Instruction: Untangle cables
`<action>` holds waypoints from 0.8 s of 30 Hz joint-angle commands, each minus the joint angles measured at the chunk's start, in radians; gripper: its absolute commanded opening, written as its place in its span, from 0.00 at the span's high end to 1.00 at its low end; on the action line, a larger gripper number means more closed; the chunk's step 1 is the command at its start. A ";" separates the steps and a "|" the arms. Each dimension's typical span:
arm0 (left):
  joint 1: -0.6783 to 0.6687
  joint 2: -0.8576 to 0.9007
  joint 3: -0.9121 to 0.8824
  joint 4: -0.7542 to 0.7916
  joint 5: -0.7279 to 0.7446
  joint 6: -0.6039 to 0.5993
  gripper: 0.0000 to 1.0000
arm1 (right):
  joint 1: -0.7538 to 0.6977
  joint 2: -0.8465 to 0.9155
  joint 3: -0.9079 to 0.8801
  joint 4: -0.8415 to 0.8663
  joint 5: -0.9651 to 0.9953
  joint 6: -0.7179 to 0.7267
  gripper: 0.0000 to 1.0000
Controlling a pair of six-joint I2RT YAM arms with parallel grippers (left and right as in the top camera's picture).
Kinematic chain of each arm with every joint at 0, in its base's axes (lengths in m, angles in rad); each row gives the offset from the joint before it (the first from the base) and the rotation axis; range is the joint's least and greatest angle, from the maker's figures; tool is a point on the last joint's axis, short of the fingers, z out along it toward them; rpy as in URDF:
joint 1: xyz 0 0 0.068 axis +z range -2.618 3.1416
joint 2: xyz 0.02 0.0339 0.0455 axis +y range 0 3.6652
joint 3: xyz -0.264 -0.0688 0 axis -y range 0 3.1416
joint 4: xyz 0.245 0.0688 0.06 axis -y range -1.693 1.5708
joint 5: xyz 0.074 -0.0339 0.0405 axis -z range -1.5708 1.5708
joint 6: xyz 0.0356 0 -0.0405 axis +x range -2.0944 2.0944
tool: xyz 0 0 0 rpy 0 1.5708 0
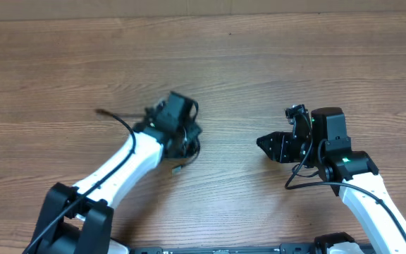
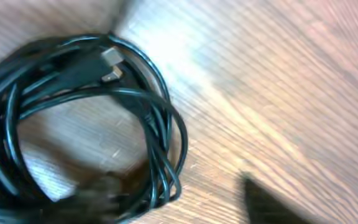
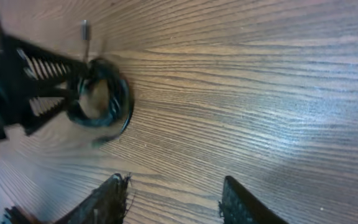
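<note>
1. One small coiled bundle of thin black cables [image 1: 191, 143] lies on the brown wood-grain table [image 1: 294, 56], a little left of the table's middle.
2. The left wrist view shows the loops [image 2: 73, 118] stacked loosely on one another, with a small silver plug end [image 2: 110, 63] resting on the upper part of the coil.
3. From overhead, the left arm's own cable loops out to the left of the bundle and back to the arm, and a short plug end lies just below the coil.
4. The black left gripper [image 1: 183, 127] on its white arm hangs directly over the bundle and hides most of it from above.
5. In its own camera, one dark finger [image 2: 266, 202] shows at the lower right, clear of the cables, and a blurred dark shape sits over the coil's lower edge. The two stand apart, and no strand looks pinched between them.
6. The black right gripper [image 1: 266, 144] points left towards the bundle from well apart on the right side of the table.
7. Its fingers [image 3: 107, 199] are spread in the right wrist view, with only bare wood between them, and the coil [image 3: 107, 99] lies far ahead beside the left arm's black fingers.
</note>
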State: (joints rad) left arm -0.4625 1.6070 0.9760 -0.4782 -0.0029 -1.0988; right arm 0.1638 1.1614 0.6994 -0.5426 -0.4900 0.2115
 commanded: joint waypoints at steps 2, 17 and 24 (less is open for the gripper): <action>0.004 0.001 0.089 -0.150 0.057 0.175 0.08 | -0.002 -0.002 0.009 0.013 0.004 -0.007 0.49; 0.004 0.003 -0.068 -0.105 -0.146 -0.244 0.17 | -0.002 0.035 0.009 0.017 0.003 -0.004 0.47; 0.004 0.003 -0.130 -0.099 -0.238 -0.237 0.36 | -0.002 0.035 0.009 0.010 0.003 -0.004 0.47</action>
State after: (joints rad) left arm -0.4564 1.6070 0.8680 -0.5774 -0.1570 -1.3270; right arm 0.1642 1.1942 0.6994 -0.5354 -0.4896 0.2092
